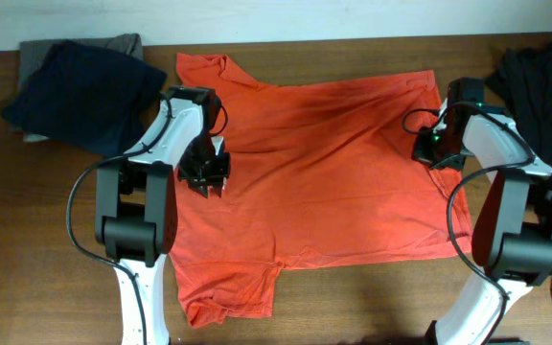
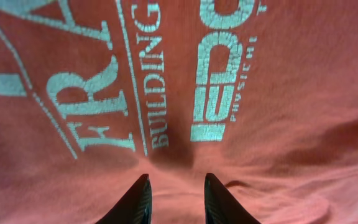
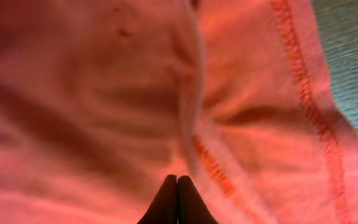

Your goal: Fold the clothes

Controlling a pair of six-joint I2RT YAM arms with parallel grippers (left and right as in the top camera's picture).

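Observation:
The clothes are a red-orange T-shirt (image 1: 333, 172) spread flat across the wooden table (image 1: 353, 297), sleeves at the left. My left gripper (image 1: 206, 182) hovers over the shirt's left part. In the left wrist view its fingers (image 2: 138, 196) stand apart over cloth with white lettering (image 2: 104, 106), and nothing is pinched between them. My right gripper (image 1: 427, 151) is moving at the shirt's right edge. The right wrist view shows that gripper (image 3: 177, 178) shut, tips together, on wrinkled cloth beside the stitched hem (image 3: 303, 81).
A pile of dark and grey garments (image 1: 80, 77) lies at the back left. More dark cloth (image 1: 544, 86) sits at the right edge. Bare wood runs along the front edge.

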